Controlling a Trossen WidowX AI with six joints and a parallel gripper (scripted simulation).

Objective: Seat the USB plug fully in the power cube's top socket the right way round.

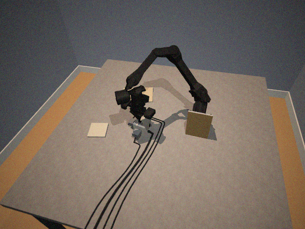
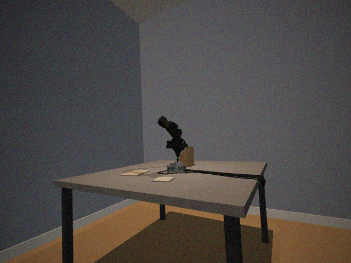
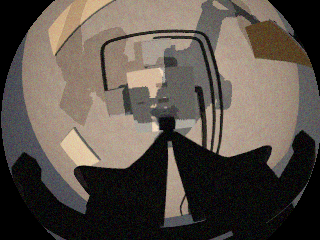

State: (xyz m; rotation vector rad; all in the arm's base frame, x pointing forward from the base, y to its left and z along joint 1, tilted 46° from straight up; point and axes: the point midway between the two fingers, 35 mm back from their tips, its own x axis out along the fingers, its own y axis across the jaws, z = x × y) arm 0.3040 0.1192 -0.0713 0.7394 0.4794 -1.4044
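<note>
The power cube (image 1: 139, 126) (image 2: 176, 167) (image 3: 145, 78) is a pale grey block on the table, with smaller grey blocks and cables at its sides. The USB plug (image 3: 166, 123) is small and black and stands at the top of the cube, right at the fingertips in the wrist view. My gripper (image 1: 139, 120) (image 2: 177, 158) (image 3: 168, 136) points down over the cube and is shut on the plug. The socket is hidden under the plug and fingertips. How deep the plug sits and which way round it is cannot be made out.
Black cables (image 1: 127, 172) (image 2: 224, 173) run from the cube over the table's edge. A brown upright panel (image 1: 198, 125) (image 2: 189, 156) (image 3: 275, 41) stands near the arm's base. One cream square (image 1: 97, 130) (image 2: 163, 179) (image 3: 78, 147) lies beside the cube, another (image 1: 149, 94) (image 2: 134, 172) behind.
</note>
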